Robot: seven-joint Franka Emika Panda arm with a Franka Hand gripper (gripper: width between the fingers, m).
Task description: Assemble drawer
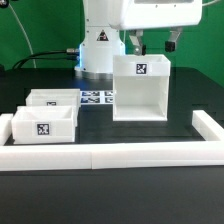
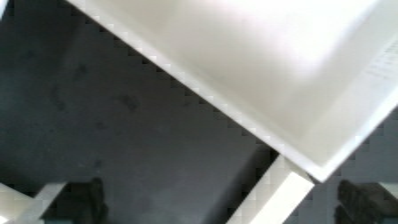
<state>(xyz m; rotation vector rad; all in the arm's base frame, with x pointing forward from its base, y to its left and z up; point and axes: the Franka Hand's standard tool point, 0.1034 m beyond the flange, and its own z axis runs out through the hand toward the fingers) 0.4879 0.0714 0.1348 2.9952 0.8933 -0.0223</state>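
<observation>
The tall white drawer housing (image 1: 140, 88) stands upright on the black table, its open side facing the front and a square tag on its top edge. Two small open-top white boxes, one in front (image 1: 45, 123) and one behind it (image 1: 56, 98), sit at the exterior view's left, each with a tag. My gripper (image 1: 155, 43) hangs just above the housing's top rear, open and empty. In the wrist view the housing's white panel (image 2: 267, 60) fills the upper part. No housing wall is yet between my spread fingers (image 2: 63, 202).
Long low white border blocks run along the front (image 1: 120, 155) and the exterior view's right (image 1: 210, 125). The marker board (image 1: 97, 97) lies flat between the small boxes and the housing. The robot base (image 1: 100, 50) stands behind.
</observation>
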